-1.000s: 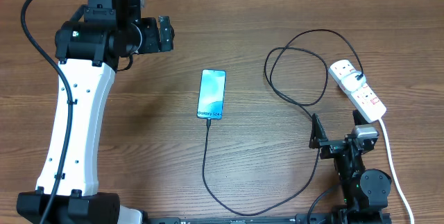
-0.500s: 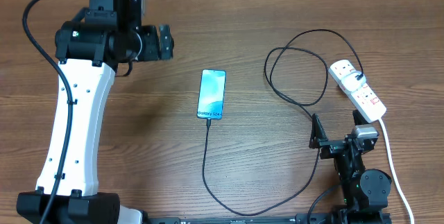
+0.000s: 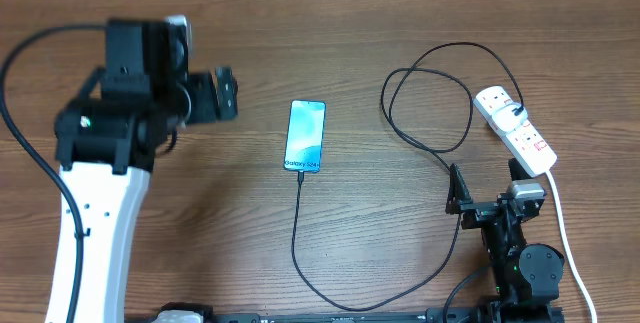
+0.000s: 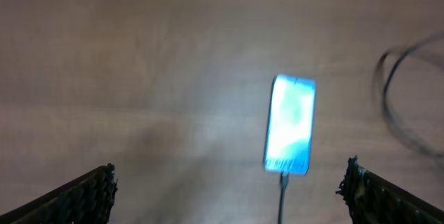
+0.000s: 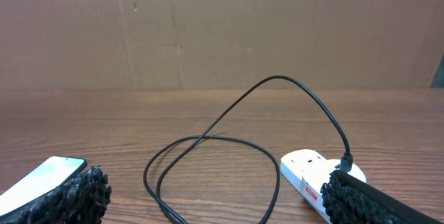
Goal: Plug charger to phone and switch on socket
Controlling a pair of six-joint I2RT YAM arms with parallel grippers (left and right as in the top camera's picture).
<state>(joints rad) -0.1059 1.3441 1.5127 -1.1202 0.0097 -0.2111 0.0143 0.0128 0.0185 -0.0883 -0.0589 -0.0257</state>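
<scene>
The phone (image 3: 306, 135) lies mid-table with a bright blue screen; it also shows in the left wrist view (image 4: 291, 123) and the right wrist view (image 5: 41, 175). The black charger cable (image 3: 297, 223) meets the phone's near short edge, runs along the front edge and loops (image 5: 208, 137) up to the white socket strip (image 3: 520, 131), where its plug sits in an outlet. The socket also shows in the right wrist view (image 5: 305, 172). My left gripper (image 3: 228, 93) is open and empty, left of the phone (image 4: 229, 170). My right gripper (image 3: 485, 178) is open and empty, just in front of the socket (image 5: 215, 182).
A thick white cord (image 3: 562, 218) runs from the socket down the right side toward the front edge. A brown cardboard wall (image 5: 222, 30) stands behind the table. The left wrist view is motion-blurred.
My left arm has swung left and toward the front, carrying its open gripper away from the far edge. The right arm, phone, cable and socket have not moved.
</scene>
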